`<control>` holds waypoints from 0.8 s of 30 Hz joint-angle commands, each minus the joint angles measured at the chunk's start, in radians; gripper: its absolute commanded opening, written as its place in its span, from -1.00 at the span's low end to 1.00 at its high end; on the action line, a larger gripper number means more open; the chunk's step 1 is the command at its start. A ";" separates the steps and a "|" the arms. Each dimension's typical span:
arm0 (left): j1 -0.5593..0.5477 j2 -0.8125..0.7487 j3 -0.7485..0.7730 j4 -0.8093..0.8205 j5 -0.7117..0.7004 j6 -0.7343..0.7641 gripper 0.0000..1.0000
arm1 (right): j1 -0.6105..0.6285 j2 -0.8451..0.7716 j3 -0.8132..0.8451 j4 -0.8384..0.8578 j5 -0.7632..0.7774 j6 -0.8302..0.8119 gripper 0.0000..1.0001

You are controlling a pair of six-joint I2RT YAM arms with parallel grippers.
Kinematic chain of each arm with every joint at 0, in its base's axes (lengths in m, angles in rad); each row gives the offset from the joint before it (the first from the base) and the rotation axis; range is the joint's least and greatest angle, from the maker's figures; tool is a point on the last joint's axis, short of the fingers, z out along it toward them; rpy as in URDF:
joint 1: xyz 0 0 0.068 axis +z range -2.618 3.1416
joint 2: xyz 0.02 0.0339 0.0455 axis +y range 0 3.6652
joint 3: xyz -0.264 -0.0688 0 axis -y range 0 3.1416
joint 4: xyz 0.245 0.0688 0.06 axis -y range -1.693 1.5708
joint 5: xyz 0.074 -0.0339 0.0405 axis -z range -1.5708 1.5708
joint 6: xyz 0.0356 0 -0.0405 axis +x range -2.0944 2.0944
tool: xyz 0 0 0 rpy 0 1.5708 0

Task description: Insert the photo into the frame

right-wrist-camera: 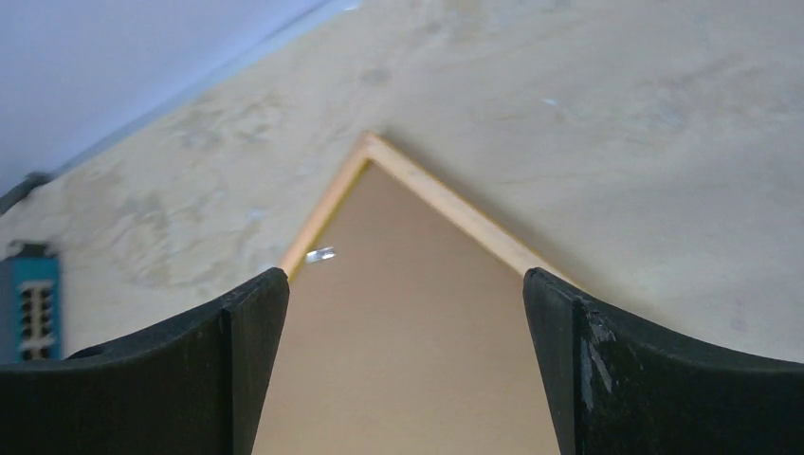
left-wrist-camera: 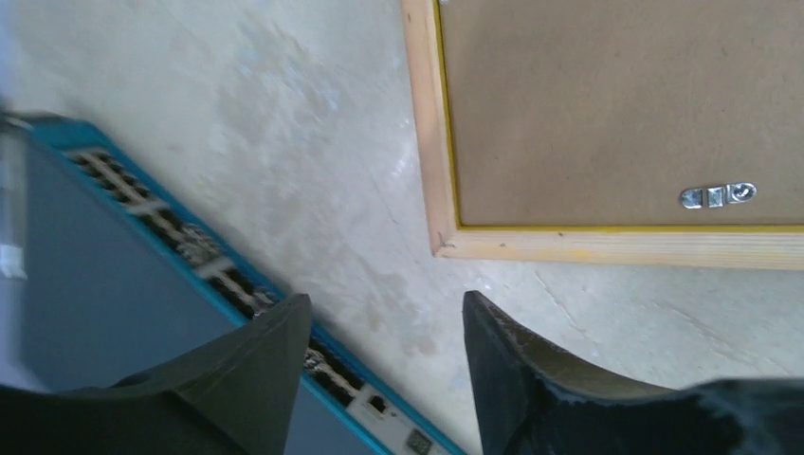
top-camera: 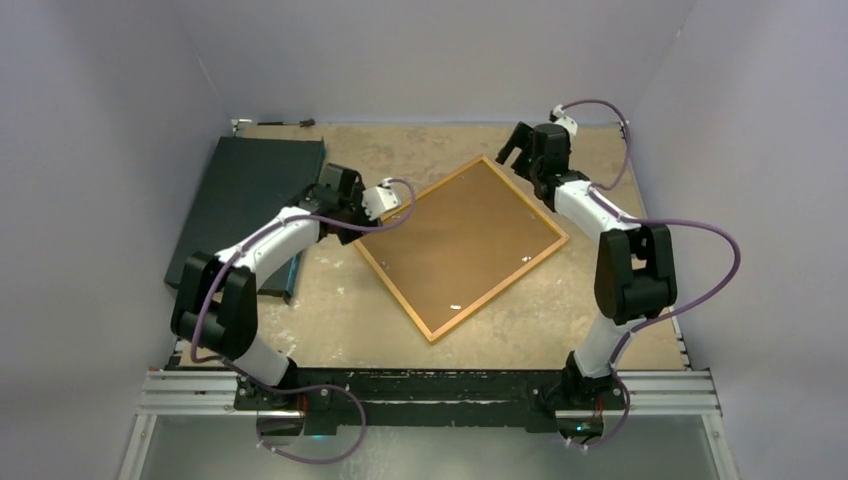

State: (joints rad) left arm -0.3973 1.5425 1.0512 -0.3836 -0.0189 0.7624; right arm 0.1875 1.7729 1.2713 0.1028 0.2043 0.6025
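Left gripper (left-wrist-camera: pixel 384 313) jaws partly apart, empty, beside frame (left-wrist-camera: pixel 429 142) corner, right gripper (right-wrist-camera: pixel 406 284) spread wide, empty, seemingly hovering

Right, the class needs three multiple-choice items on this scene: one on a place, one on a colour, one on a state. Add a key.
1. Relative to the frame, the dark slab lies: A) on top; B) apart, to its left; C) underneath.
2. The backing board is: A) white; B) blue; C) brown.
3. The right end effector is: A) open, empty; B) shut on the frame; C) shut on the slab.
Key: 1B, they lie apart; 2C, brown fills the wood border; 3A, jaws stand wide, gripping nothing.
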 commanded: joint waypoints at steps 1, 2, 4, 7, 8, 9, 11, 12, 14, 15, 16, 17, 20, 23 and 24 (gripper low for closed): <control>0.113 0.106 0.097 -0.201 0.209 -0.194 0.09 | 0.060 -0.034 -0.022 0.153 -0.214 -0.086 0.88; 0.120 0.111 0.081 -0.192 0.221 -0.197 0.05 | 0.078 -0.023 -0.023 0.181 -0.301 -0.108 0.85; 0.121 0.098 0.021 -0.125 0.209 -0.185 0.00 | 0.111 0.003 -0.028 0.260 -0.504 -0.138 0.80; 0.121 0.084 -0.037 -0.037 0.201 -0.187 -0.04 | 0.183 0.061 -0.014 0.325 -0.738 -0.174 0.76; 0.121 0.084 -0.050 -0.018 0.201 -0.188 -0.06 | 0.209 0.080 0.005 0.317 -0.790 -0.204 0.73; 0.121 0.085 -0.067 -0.001 0.202 -0.191 -0.07 | 0.237 0.093 0.029 0.297 -0.810 -0.227 0.73; 0.122 0.088 -0.076 0.025 0.219 -0.210 -0.09 | 0.283 0.118 0.043 0.281 -0.846 -0.253 0.71; 0.122 0.095 -0.079 0.034 0.225 -0.220 -0.10 | 0.299 0.129 0.040 0.288 -0.878 -0.255 0.69; 0.123 0.112 -0.078 0.053 0.229 -0.250 -0.11 | 0.323 0.142 0.020 0.308 -0.915 -0.252 0.67; 0.123 0.123 -0.079 0.058 0.230 -0.260 -0.12 | 0.333 0.149 0.006 0.329 -0.937 -0.247 0.67; 0.124 0.129 -0.082 0.066 0.231 -0.272 -0.13 | 0.342 0.153 -0.005 0.339 -0.956 -0.247 0.67; 0.125 0.133 -0.089 0.079 0.231 -0.282 -0.13 | 0.350 0.155 -0.018 0.351 -0.974 -0.250 0.67; 0.134 0.145 -0.093 0.104 0.243 -0.316 -0.14 | 0.365 0.155 -0.059 0.379 -1.007 -0.252 0.71; 0.147 0.162 -0.086 0.108 0.267 -0.344 -0.14 | 0.368 0.163 -0.084 0.391 -1.037 -0.259 0.72; 0.150 0.170 -0.084 0.108 0.274 -0.352 -0.15 | 0.369 0.163 -0.098 0.402 -1.043 -0.261 0.72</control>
State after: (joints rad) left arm -0.2672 1.6886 0.9668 -0.3248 0.2008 0.4751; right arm 0.5560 1.9503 1.2083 0.4301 -0.7525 0.3717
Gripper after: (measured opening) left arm 0.431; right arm 0.857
